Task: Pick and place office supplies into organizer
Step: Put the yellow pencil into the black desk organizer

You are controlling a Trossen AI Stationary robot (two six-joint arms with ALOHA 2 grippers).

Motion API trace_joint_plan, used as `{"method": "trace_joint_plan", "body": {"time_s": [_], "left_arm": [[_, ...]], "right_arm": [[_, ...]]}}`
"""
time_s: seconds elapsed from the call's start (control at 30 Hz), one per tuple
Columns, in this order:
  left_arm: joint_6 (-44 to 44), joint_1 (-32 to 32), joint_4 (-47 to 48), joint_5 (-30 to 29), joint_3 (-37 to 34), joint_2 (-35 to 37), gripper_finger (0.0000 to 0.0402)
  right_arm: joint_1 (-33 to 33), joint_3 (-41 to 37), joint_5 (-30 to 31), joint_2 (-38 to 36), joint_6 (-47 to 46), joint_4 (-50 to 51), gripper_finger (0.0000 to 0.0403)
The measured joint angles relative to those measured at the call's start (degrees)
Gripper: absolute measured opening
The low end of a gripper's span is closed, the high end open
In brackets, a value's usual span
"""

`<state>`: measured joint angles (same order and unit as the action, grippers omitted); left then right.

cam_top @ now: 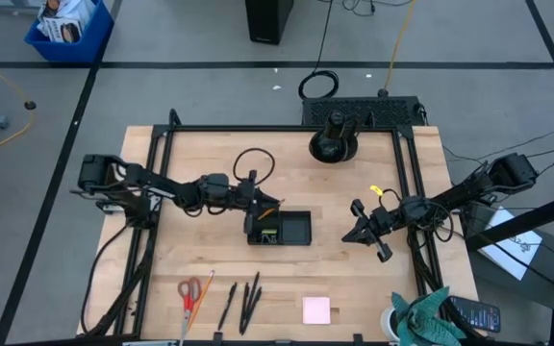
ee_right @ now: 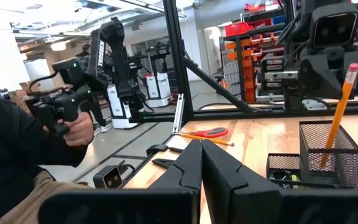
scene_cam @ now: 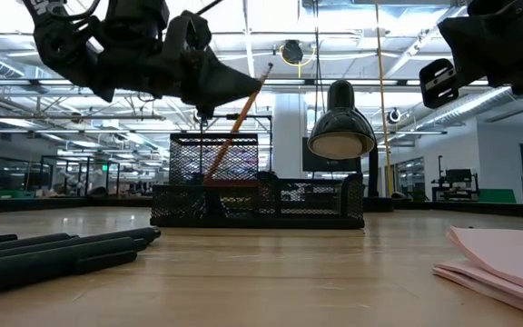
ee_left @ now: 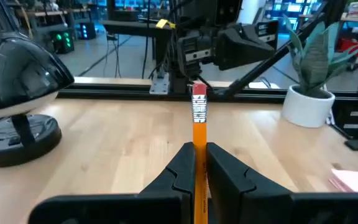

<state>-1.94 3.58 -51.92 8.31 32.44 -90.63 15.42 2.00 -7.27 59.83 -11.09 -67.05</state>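
The desk [cam_top: 200, 250] is a pale wooden top framed by dark rails, and nearly everything sits in its middle and near edge, within reach of both arms. The left arm stretches from the left side toward the centre, bringing the left gripper [cam_top: 250, 197] over the organizer [cam_top: 291, 229], a black mesh tray set mid-desk, presumably so either arm can get to it. Its jaws are pinched narrow on an orange pencil [ee_left: 199, 134], gripped high on the shaft with the eraser end up; the pencil leans with its tip down inside the tall mesh compartment, so this looks like the moment of dropping it in. The right gripper [cam_top: 371, 231] waits to the right of the organizer, well apart from it, jaws shut on nothing. A round black stand [cam_top: 333, 144] sits at the far edge, out of the way.

Along the near edge lie the supplies not yet moved: the pink sticky-note pad [cam_top: 316, 309] toward the right, red-handled scissors [cam_top: 190, 291] at the left, a second pencil [cam_top: 200, 291] just beside them, then the black pens [cam_top: 243, 303]. A person's hand [ee_right: 79, 127] holds a controller beyond the desk.
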Motion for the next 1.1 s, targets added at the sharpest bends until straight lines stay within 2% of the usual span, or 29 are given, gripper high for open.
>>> {"method": "trace_joint_plan", "body": {"time_s": [0.33, 1.1], "left_arm": [[0.51, -1.86, -4.39, -0.89, 0.01, -6.68, 0.0031], [0.64, -1.73, 0.37, -3.46, 0.01, -6.75, 0.0034]], "right_arm": [[0.00, 0.00, -0.02, 0.00, -0.05, 0.02, 0.0000], [0.00, 0.00, -0.07, 0.00, -0.09, 0.03, 0.0000]]}}
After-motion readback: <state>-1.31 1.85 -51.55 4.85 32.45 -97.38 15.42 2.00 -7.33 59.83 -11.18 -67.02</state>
